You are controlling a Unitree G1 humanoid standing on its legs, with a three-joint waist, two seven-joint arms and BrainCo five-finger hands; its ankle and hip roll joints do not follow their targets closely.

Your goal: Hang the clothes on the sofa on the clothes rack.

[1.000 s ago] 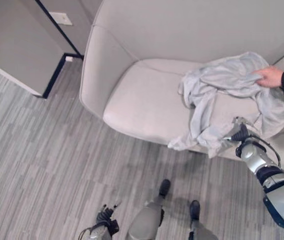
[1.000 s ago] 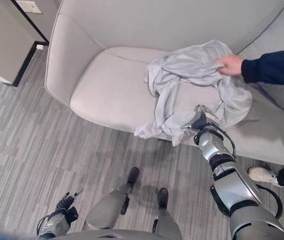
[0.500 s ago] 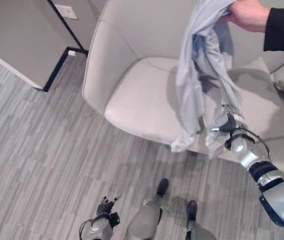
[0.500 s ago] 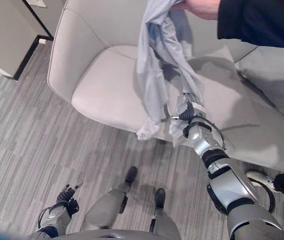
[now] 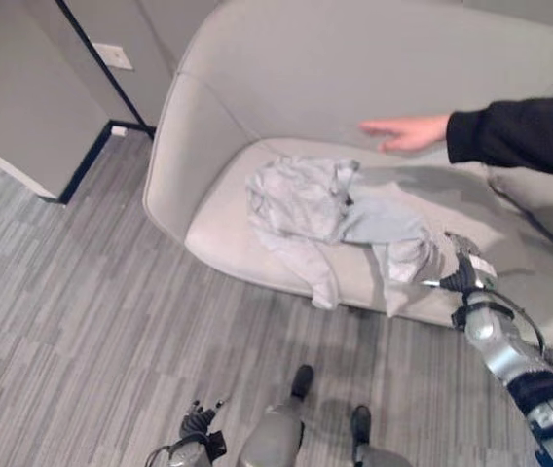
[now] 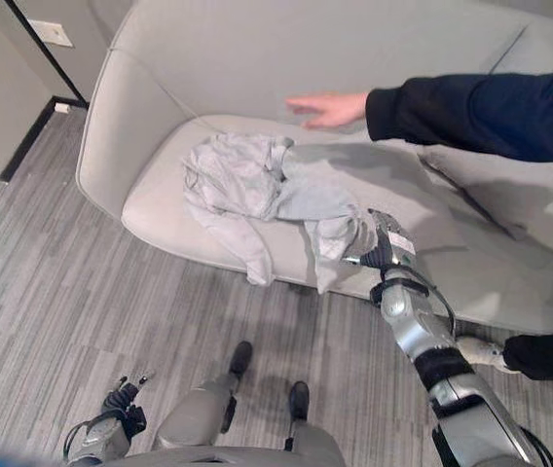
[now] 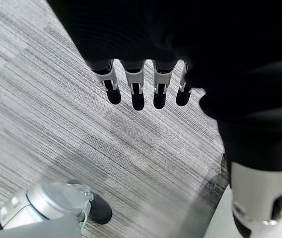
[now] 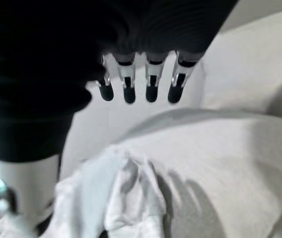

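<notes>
From the left eye view, one light grey garment [image 5: 335, 219] lies crumpled on the seat of a single pale sofa [image 5: 286, 88], stretched across the cushion from the robot's left toward its right, with two ends drooping over the front edge. The right hand [image 5: 464, 273] reaches up from the lower right to that right end of the cloth; whether it pinches the fabric cannot be told from here. The left hand [image 5: 197, 422] hangs low over the striped floor [image 5: 72, 321]. A person's hand [image 5: 405, 132] in a dark sleeve [image 5: 515, 134] hovers flat above the seat. In the left wrist view, the left hand's fingers [image 7: 138, 91] hang relaxed, holding nothing. In the right wrist view, the right hand's fingers [image 8: 151, 87] are straight over the cushion, with the cloth bunched by the thumb.
</notes>
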